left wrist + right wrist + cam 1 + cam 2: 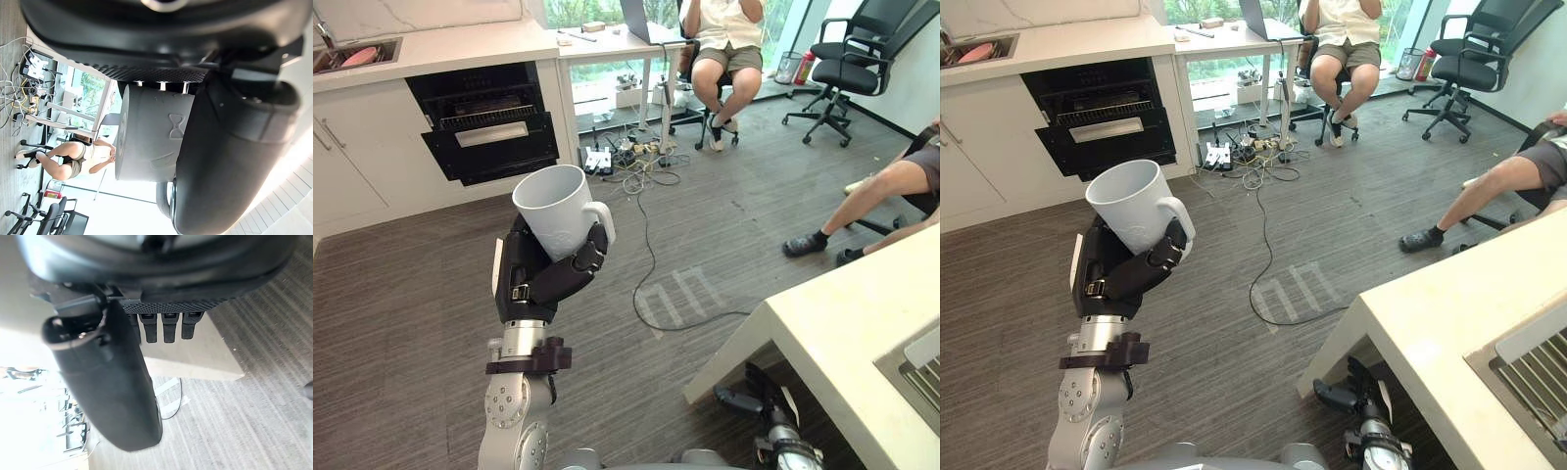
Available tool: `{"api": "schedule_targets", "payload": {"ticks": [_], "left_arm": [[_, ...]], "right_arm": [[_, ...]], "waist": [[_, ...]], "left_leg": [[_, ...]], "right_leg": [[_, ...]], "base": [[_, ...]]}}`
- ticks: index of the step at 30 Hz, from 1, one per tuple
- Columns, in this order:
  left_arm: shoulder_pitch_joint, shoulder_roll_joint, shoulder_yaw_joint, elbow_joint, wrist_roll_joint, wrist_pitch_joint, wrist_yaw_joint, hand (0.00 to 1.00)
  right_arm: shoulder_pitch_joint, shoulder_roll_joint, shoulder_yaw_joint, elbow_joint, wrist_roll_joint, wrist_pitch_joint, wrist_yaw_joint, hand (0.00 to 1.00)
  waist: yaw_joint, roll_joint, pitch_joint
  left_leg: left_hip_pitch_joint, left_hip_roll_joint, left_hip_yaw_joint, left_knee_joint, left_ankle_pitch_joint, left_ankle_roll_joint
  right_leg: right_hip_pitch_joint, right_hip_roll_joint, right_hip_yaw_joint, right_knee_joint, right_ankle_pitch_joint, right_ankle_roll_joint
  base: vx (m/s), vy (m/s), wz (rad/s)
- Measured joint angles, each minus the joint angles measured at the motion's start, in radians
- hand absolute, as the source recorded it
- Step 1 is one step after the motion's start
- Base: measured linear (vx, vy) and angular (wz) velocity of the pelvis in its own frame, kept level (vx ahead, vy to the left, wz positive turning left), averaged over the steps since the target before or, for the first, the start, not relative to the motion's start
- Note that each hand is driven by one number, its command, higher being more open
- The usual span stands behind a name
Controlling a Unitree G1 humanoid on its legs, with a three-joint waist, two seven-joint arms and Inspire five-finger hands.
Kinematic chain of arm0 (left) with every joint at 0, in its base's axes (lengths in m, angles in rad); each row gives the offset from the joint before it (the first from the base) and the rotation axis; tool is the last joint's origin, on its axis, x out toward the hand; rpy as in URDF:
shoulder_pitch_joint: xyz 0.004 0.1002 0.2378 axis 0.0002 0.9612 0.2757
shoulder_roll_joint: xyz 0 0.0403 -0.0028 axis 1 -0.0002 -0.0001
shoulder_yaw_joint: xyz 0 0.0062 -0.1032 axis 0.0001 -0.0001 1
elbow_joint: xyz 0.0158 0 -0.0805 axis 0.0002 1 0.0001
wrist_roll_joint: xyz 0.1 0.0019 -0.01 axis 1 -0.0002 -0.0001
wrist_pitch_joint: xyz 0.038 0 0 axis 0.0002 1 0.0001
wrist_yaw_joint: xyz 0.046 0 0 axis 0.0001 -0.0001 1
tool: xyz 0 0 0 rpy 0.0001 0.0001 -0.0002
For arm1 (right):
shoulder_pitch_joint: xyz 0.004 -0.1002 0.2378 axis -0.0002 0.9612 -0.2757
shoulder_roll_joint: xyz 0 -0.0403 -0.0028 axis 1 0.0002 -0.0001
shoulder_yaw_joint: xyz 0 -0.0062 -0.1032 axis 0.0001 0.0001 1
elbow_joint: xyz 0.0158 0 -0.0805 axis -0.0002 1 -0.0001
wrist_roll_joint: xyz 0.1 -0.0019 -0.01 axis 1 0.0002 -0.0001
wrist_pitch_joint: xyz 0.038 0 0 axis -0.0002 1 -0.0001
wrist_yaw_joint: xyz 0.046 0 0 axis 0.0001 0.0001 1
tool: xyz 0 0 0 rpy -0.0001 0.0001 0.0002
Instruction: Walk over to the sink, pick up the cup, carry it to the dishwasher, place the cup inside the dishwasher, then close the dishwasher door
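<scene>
A white cup [558, 206] with a handle is held upright at chest height, and my left hand [543, 279] is shut on it, fingers wrapped round its lower body. In the left wrist view the cup [146, 132] sits between the thumb and the fingers. The black dishwasher [489, 132] stands in the white cabinets at the far left, with its door [494, 157] hanging open and a rack showing inside. My right hand [744, 399] hangs low beside the pale counter, fingers relaxed, holding nothing.
A sink [352, 56] with a pink item sits in the worktop to the left of the dishwasher. A pale counter [842, 323] juts in at the right. Cables and a power strip [636, 166] lie on the floor. One person [724, 49] sits at a desk; another's leg [871, 196] reaches in from the right.
</scene>
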Motion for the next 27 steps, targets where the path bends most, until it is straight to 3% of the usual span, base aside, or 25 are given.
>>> {"api": "schedule_targets", "payload": {"ticks": [8,9,14,22,25,27], "left_arm": [[0.053,0.003,0.033,0.001,-0.007,0.000,0.002,0.30],[0.061,0.003,0.035,0.001,-0.026,0.000,0.002,0.30],[0.062,-0.002,0.035,0.005,-0.027,0.000,0.004,0.30],[0.020,-0.005,-0.086,0.104,-0.024,0.024,0.002,0.30],[0.006,0.009,-0.115,0.180,-0.015,0.055,-0.005,0.30],[0.007,0.016,-0.114,0.201,-0.012,0.069,-0.009,0.30]], "right_arm": [[0.036,0.045,0.016,0.001,-0.002,0.001,0.007,0.90],[-0.019,0.047,0.058,0.023,-0.002,0.007,0.004,0.90],[-0.018,0.048,0.058,0.038,-0.002,0.007,0.005,0.90],[0.044,0.068,0.017,0.019,0.001,0.009,-0.016,0.90],[0.039,0.066,0.002,0.024,0.010,0.009,-0.024,0.90],[0.027,0.064,-0.026,0.057,0.012,0.009,-0.045,0.90]], "waist": [[0.024,-0.035,-0.025],[0.047,-0.055,-0.035],[0.043,-0.056,-0.037],[-0.030,-0.064,-0.074],[-0.030,-0.065,-0.088],[-0.029,-0.066,-0.085]], "left_leg": [[0.023,-0.043,-0.043,-0.062,0.043,0.011],[0.028,-0.050,-0.072,-0.120,0.093,0.008],[0.049,-0.037,-0.042,-0.128,0.093,0.008],[0.090,0.006,0.041,-0.168,0.105,-0.025],[0.124,0.025,0.101,-0.237,0.128,-0.047],[0.106,0.013,0.072,-0.247,0.168,-0.031]], "right_leg": [[0.032,-0.035,-0.039,-0.029,0.004,0.002],[0.031,-0.037,-0.064,-0.044,0.025,-0.012],[0.034,-0.028,-0.054,-0.069,0.034,-0.012],[0.097,-0.034,-0.150,-0.119,0.043,-0.019],[0.145,-0.039,-0.188,-0.171,0.062,-0.018],[0.146,-0.048,-0.226,-0.173,0.062,-0.018]], "base": [[-0.02,0.011,0.18],[-0.02,-0.003,0.06],[0.00,0.000,-0.14],[0.03,-0.033,0.02],[0.02,-0.054,0.27],[0.02,-0.025,0.79]]}}
